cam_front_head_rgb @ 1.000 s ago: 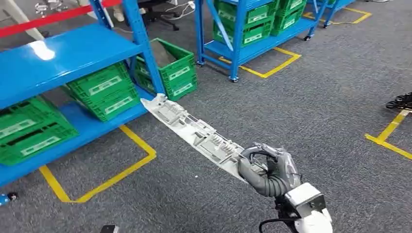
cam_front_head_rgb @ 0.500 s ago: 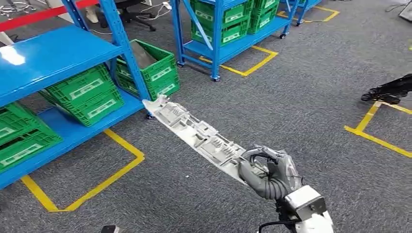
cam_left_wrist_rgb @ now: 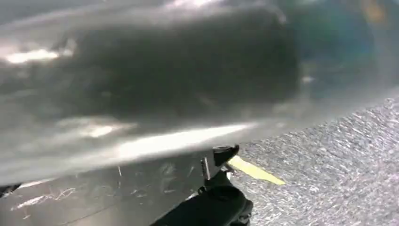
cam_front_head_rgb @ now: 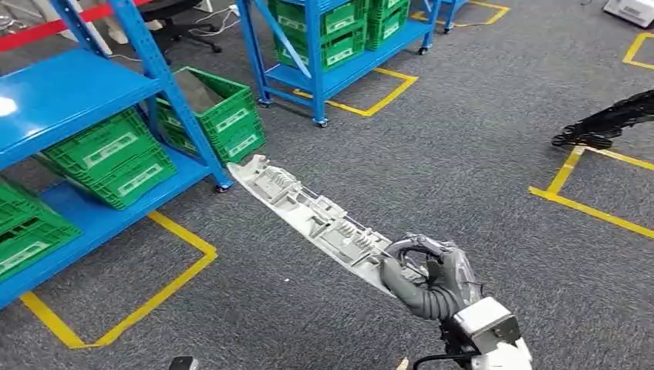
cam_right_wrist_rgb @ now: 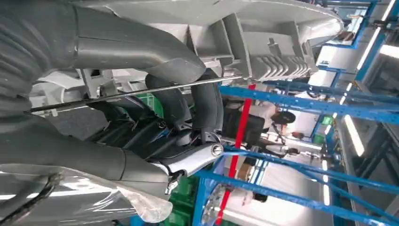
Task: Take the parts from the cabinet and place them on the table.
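Right now the right hand [cam_front_head_rgb: 426, 276] holds one end of a long white part [cam_front_head_rgb: 308, 214]. Its dark fingers [cam_front_head_rgb: 420, 248] are curled tight around that end, and the grey thumb presses on it too. From the hand, the part sticks out far ahead and to the left, up in the air over the grey carpet floor [cam_front_head_rgb: 463, 139]. The far tip of the part points toward a blue cabinet [cam_front_head_rgb: 85, 85] that stands well past the hand on its left side. Green crates [cam_front_head_rgb: 116, 158] sit on the low shelf of that cabinet, and one more green crate [cam_front_head_rgb: 220, 116] sits on the floor just beside it. Yellow tape lines [cam_front_head_rgb: 177, 274] mark the floor to the left of the hand. In the right wrist view, the fingers [cam_right_wrist_rgb: 207, 106] wrap around the ribbed underside of the part [cam_right_wrist_rgb: 263, 52]. The left wrist view is a grey blur, so I cannot tell how the left hand is.
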Action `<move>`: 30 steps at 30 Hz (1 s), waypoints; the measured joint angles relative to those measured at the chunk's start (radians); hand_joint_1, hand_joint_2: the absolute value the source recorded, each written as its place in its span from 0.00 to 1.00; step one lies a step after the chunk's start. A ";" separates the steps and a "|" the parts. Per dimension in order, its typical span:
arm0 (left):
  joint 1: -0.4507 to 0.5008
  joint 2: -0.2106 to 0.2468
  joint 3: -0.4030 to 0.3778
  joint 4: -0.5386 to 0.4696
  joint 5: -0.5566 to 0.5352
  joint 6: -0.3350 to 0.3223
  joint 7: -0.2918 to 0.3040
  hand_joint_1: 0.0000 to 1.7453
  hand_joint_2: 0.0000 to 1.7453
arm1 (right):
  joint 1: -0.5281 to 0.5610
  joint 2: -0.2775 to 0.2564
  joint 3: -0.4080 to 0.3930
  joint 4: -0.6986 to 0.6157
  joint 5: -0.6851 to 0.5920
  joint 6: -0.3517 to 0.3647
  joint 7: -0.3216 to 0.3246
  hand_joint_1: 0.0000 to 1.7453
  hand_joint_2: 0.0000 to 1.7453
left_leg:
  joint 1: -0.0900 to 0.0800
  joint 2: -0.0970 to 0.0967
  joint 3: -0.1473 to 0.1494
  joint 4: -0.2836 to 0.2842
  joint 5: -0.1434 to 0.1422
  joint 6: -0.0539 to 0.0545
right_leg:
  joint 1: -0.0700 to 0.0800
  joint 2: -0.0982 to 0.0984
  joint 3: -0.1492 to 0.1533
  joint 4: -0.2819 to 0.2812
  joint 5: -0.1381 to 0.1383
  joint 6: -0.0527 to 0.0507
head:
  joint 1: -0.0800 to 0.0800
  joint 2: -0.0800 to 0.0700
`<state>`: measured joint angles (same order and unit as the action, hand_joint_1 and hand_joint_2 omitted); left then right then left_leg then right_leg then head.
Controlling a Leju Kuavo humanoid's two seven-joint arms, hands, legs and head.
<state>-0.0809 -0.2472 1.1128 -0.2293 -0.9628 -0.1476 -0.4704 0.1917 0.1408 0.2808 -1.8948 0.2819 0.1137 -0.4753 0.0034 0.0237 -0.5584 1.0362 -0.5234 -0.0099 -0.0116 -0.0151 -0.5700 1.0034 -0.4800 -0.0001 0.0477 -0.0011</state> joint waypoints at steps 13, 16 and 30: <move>0.000 0.005 0.000 0.000 -0.001 0.003 0.001 0.00 0.00 | 0.000 0.001 0.000 0.000 0.001 0.001 0.000 1.00 1.00 | -0.001 -0.048 0.007 -0.025 0.033 0.022 | 0.009 0.059 -0.010 0.008 0.005 0.003 | -0.002 0.000; 0.000 0.006 0.000 0.000 0.000 0.003 -0.010 0.00 0.00 | 0.001 0.001 0.000 0.000 0.001 0.001 -0.001 1.00 1.00 | 0.005 -0.040 0.006 -0.039 0.044 0.032 | 0.009 0.063 -0.014 0.005 0.006 0.021 | 0.000 0.000; -0.003 0.008 0.000 0.000 0.001 -0.014 -0.028 0.00 0.00 | 0.007 0.001 0.000 -0.009 0.005 -0.005 -0.001 1.00 1.00 | -0.004 0.014 0.006 -0.030 0.041 0.017 | 0.005 -0.008 0.001 0.010 -0.013 0.021 | 0.006 0.000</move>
<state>-0.0835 -0.2396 1.1128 -0.2293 -0.9621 -0.1621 -0.4986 0.1983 0.1415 0.2804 -1.9035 0.2869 0.1083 -0.4761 -0.0008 0.0374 -0.5525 1.0063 -0.4828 0.0070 -0.0065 -0.0227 -0.5687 1.0136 -0.4932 0.0205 0.0538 -0.0011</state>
